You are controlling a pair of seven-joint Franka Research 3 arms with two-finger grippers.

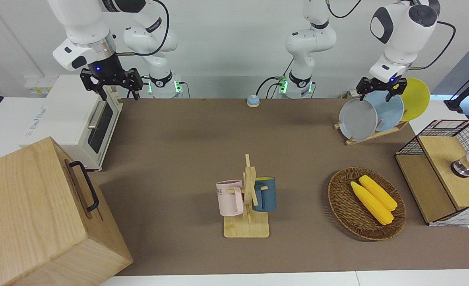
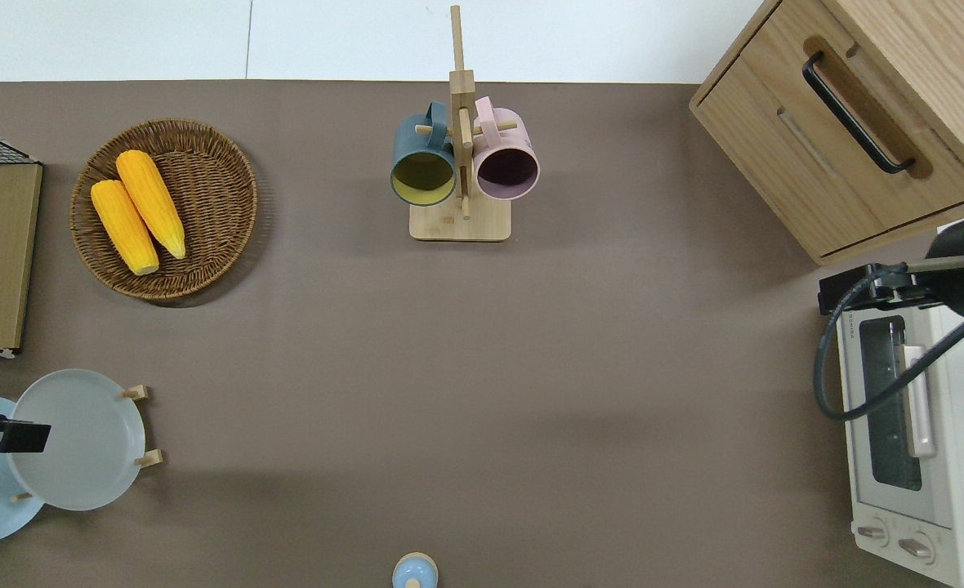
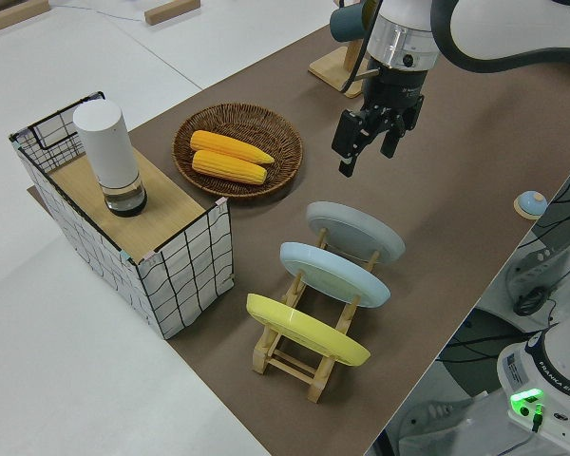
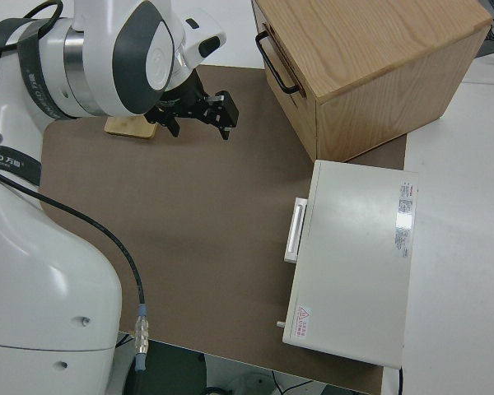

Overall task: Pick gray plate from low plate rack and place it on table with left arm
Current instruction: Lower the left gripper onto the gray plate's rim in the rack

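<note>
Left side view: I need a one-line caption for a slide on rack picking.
Open left gripper poised above the gray plate, which leans in the low plate rack.

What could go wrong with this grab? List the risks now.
1. The gray plate leans close against the light blue plate in the low plate rack; the open left tool, hanging over them, could catch the blue one.
2. The rack looks light, so lifting at an angle may drag it along.
3. The wicker basket with corn lies near the rack, limiting the set-down spot.
</note>
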